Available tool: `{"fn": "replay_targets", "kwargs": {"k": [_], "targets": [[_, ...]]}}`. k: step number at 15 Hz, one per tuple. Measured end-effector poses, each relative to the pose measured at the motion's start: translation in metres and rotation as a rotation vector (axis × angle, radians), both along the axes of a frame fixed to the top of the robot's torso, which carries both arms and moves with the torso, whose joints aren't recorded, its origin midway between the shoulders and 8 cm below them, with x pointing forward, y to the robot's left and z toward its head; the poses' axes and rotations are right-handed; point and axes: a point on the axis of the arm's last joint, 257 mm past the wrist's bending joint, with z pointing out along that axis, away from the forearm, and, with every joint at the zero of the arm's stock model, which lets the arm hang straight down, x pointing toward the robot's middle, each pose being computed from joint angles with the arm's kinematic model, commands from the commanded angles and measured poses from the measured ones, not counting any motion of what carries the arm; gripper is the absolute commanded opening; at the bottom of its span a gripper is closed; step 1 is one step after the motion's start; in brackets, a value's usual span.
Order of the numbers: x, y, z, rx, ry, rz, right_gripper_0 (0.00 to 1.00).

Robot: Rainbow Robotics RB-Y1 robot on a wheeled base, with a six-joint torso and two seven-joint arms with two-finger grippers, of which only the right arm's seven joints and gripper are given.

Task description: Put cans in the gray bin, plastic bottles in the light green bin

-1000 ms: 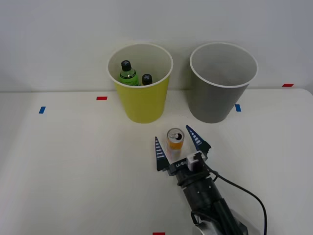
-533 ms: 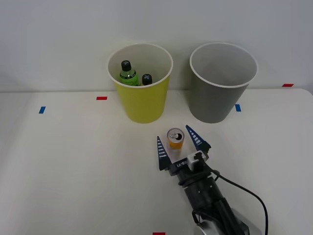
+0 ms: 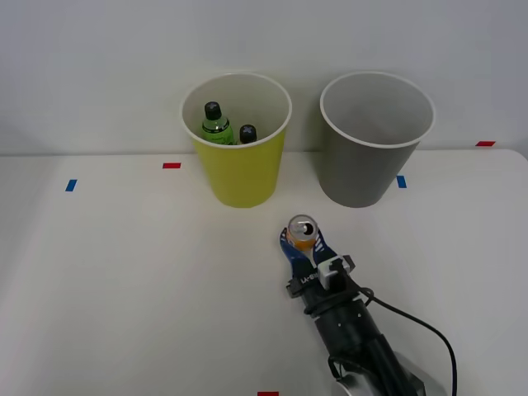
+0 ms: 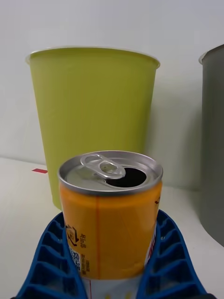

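The orange-yellow can [image 3: 302, 232] [image 4: 111, 212] stands upright on the white table, in front of the gap between the two bins. My right gripper [image 3: 303, 245] [image 4: 112, 261] is shut on the can, its blue ribbed fingers [image 4: 49, 254] pressed against both sides. The light green bin [image 3: 238, 140] [image 4: 91, 112] stands behind and to the left, with two black-capped plastic bottles [image 3: 215, 124] inside, one bright green. The gray bin [image 3: 374, 140] [image 4: 212, 140] stands behind and to the right, its white inside showing nothing.
Red tape marks [image 3: 172, 165] and blue tape marks [image 3: 71, 185] dot the white table [image 3: 124, 280]. A white wall rises just behind the bins. A black cable [image 3: 421, 326] trails from my arm at the lower right.
My fingers, spread wide on either side of the can before, have closed onto it. The can has shifted slightly to the right.
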Motion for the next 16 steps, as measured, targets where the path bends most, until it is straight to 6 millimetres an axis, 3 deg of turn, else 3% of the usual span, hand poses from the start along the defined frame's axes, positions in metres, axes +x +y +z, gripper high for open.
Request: {"fn": "replay_targets", "kwargs": {"k": [6, 9, 12, 16], "targets": [[-0.008, -0.010, 0.003, 0.016, -0.026, -0.006, 0.00], [-0.019, -0.015, 0.015, 0.050, -0.048, -0.002, 0.00], [-0.029, -0.014, 0.055, 0.131, -0.058, 0.029, 0.00], [-0.037, -0.025, 0.134, 0.244, -0.031, 0.082, 0.00]]}}
